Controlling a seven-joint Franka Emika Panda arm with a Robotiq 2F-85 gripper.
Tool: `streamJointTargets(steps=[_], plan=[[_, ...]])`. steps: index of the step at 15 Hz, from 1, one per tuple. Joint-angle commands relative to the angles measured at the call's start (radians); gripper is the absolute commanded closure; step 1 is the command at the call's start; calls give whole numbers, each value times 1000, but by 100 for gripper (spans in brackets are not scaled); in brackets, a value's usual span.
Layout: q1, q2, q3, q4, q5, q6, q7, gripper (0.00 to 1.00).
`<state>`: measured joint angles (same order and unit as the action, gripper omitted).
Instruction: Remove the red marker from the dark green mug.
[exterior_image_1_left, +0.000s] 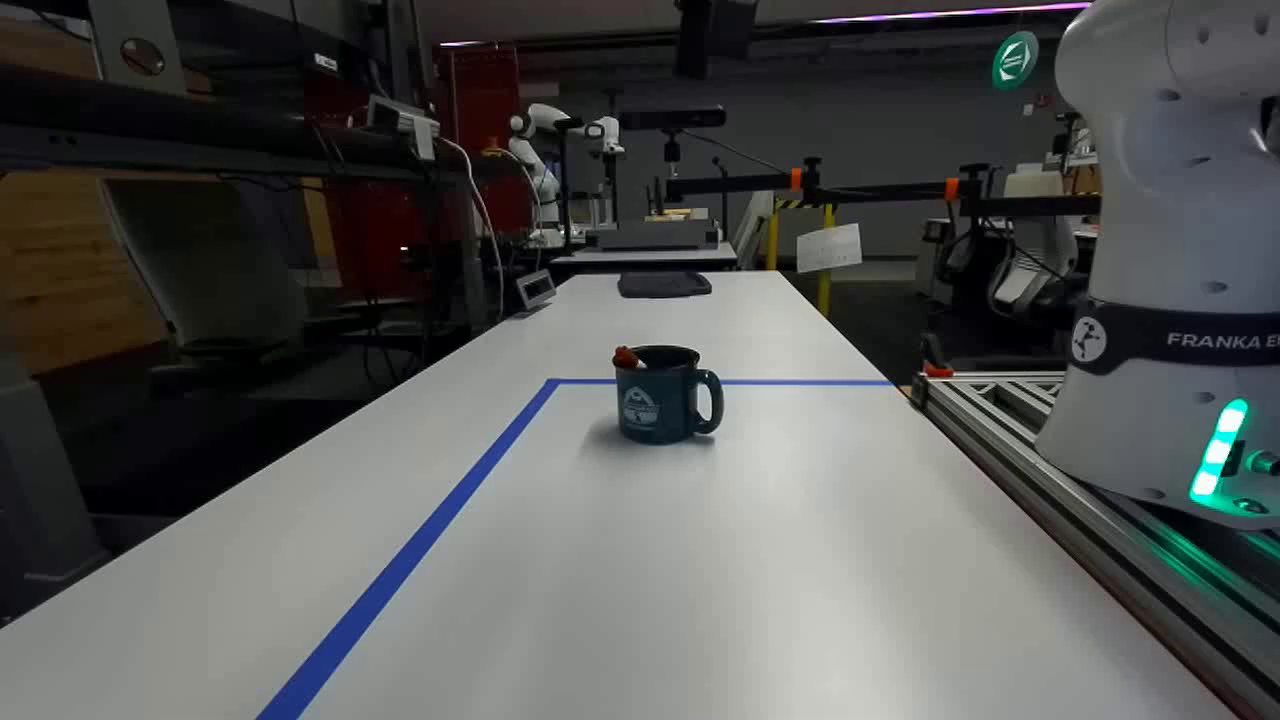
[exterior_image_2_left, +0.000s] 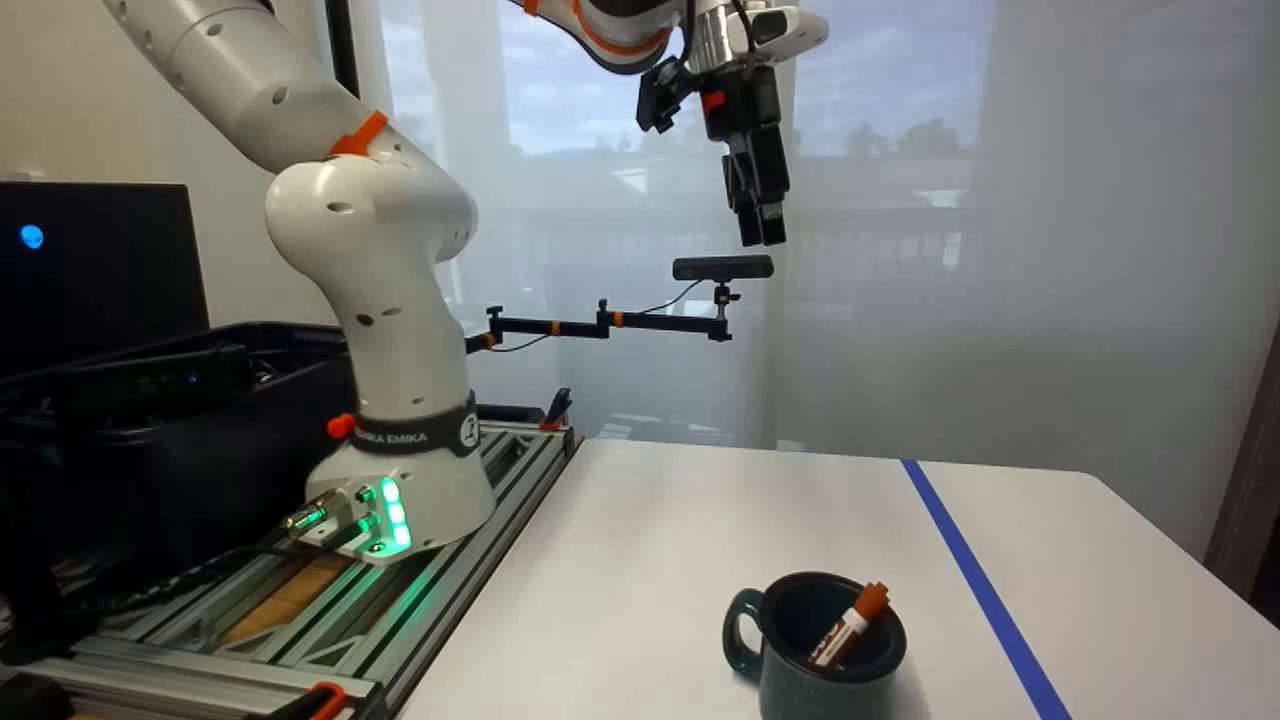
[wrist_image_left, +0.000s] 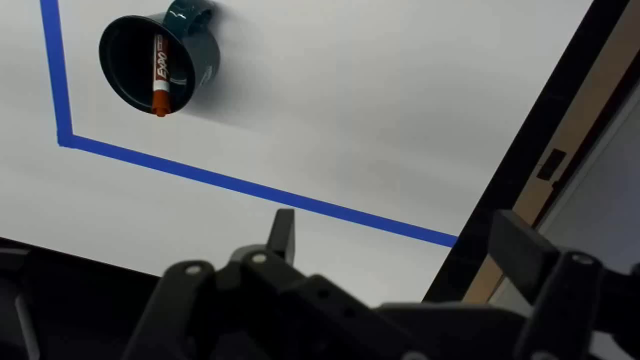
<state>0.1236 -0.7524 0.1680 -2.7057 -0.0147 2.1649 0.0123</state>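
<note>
The dark green mug (exterior_image_1_left: 650, 408) stands upright on the white table in both exterior views (exterior_image_2_left: 822, 695). It also shows at the upper left of the wrist view (wrist_image_left: 206, 57), its handle pointing up there. The red marker (exterior_image_2_left: 846, 632) leans inside the mug, its red cap sticking out over the rim; in the wrist view (wrist_image_left: 161, 70) its EXPO label shows. Only the cap end shows in an exterior view (exterior_image_1_left: 627, 357). My gripper (wrist_image_left: 400, 229) is open with nothing between its fingers. In an exterior view the gripper (exterior_image_2_left: 763, 238) hangs high above the table, away from the mug.
Blue tape (wrist_image_left: 215, 178) marks lines on the white table (exterior_image_1_left: 760, 560) beside and behind the mug. A camera on a black arm (exterior_image_2_left: 722, 268) stands beyond the table. A dark tray (exterior_image_1_left: 664, 285) lies at the far end. The robot's metal rail (exterior_image_2_left: 500, 540) borders one table edge.
</note>
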Motion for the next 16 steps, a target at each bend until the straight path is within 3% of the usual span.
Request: streamJointTargets(steps=[1, 16], plan=[[10, 1, -9, 2, -8, -3, 7, 0], [0, 2, -3, -1, -20, 8, 15, 0]])
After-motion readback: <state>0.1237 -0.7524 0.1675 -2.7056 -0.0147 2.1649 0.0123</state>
